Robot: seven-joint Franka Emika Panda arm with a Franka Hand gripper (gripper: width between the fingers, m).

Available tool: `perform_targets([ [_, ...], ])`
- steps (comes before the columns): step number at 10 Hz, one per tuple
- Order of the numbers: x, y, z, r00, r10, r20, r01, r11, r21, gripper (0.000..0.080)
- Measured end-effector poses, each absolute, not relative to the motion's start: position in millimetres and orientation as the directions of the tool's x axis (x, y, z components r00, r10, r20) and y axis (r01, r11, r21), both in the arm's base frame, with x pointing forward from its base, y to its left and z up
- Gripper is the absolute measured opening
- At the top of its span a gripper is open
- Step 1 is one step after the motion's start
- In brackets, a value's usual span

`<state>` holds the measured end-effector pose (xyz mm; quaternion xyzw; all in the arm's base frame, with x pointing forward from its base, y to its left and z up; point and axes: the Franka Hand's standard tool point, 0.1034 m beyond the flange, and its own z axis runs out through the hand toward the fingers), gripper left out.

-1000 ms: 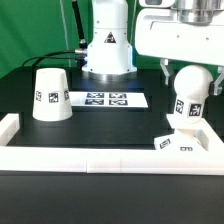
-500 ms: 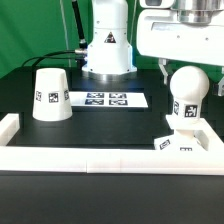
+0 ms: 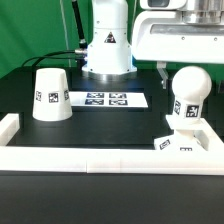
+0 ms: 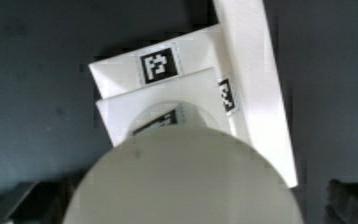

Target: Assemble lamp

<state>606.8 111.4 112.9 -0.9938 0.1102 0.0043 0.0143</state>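
White plastic bulb [image 3: 187, 92] is stood upright on the square base [image 3: 186, 142], just beside the border rail [image 3: 90, 158]. Black-and-white square tags are carried; their patterns cannot be read. The gripper [image 4: 185, 200] is held wide, clear of the bulb. The shade [image 3: 50, 95] is set well apart, past the marker board [image 3: 105, 99].

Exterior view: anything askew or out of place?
Only minor: the lamp base sits rotated by the border rail, not square to it. Bulb stands upright on it; shade and marker board look fine.
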Motion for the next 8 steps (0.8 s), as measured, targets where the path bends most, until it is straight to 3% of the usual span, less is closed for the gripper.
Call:
perform_targets([
  [4, 611.2, 110.3, 116.3, 0.988, 0.155, 0.002, 0.155, -0.988, -0.021, 0.0699],
  [8, 612.6, 109.6, 116.8, 0.874, 0.486, 0.007, 0.486, -0.874, 0.008, 0.0699],
])
